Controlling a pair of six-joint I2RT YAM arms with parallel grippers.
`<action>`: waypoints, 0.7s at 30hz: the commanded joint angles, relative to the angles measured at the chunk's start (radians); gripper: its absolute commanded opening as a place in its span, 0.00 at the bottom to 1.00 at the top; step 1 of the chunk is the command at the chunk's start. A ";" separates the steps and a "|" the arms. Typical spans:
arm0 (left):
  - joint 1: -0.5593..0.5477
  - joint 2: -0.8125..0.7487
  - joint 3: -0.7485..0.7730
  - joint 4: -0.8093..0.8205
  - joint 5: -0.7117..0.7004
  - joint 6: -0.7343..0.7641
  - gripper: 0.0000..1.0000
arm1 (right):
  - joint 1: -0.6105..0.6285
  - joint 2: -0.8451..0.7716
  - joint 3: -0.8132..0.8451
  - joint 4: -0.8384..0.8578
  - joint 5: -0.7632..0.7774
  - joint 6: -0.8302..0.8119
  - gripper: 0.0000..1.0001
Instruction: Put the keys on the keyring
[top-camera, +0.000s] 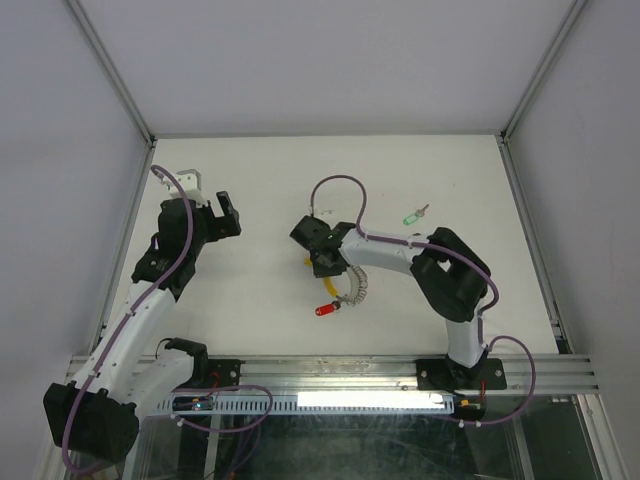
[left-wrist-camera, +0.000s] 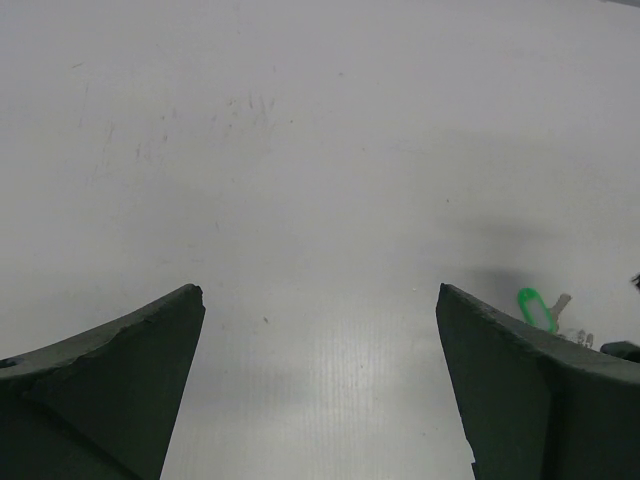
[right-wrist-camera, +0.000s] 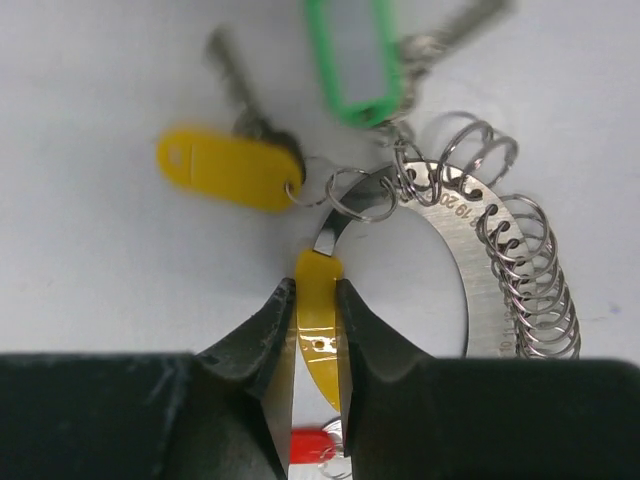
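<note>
The keyring (right-wrist-camera: 470, 270) is a flat silvery crescent band with several small wire rings strung along it; in the top view it (top-camera: 355, 285) lies at mid-table. My right gripper (right-wrist-camera: 315, 285) (top-camera: 322, 262) is shut on the band's yellow-taped end (right-wrist-camera: 318, 310). A yellow-tagged key (right-wrist-camera: 225, 167) (top-camera: 310, 262) hangs by its small ring at that end. A green-tagged key (right-wrist-camera: 350, 60) lies beyond, its small ring at the band. A red tag (right-wrist-camera: 315, 445) (top-camera: 327, 309) shows below the fingers. Another green-tagged key (top-camera: 413, 216) (left-wrist-camera: 537, 308) lies apart. My left gripper (top-camera: 228, 212) (left-wrist-camera: 320, 290) is open and empty.
White enclosure walls with metal posts (top-camera: 115, 80) bound the table on three sides. An aluminium rail (top-camera: 350, 372) runs along the near edge. A purple cable (top-camera: 340, 185) loops above the right wrist.
</note>
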 joint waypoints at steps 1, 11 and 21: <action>0.004 0.012 0.033 0.026 0.042 0.013 0.99 | -0.095 -0.050 -0.102 -0.036 0.109 0.162 0.17; 0.003 0.012 0.029 0.029 0.052 0.003 0.99 | -0.151 -0.281 -0.278 0.164 0.020 0.072 0.40; 0.003 0.061 0.043 0.027 0.084 -0.027 0.99 | -0.286 -0.527 -0.329 0.236 -0.096 -0.183 0.56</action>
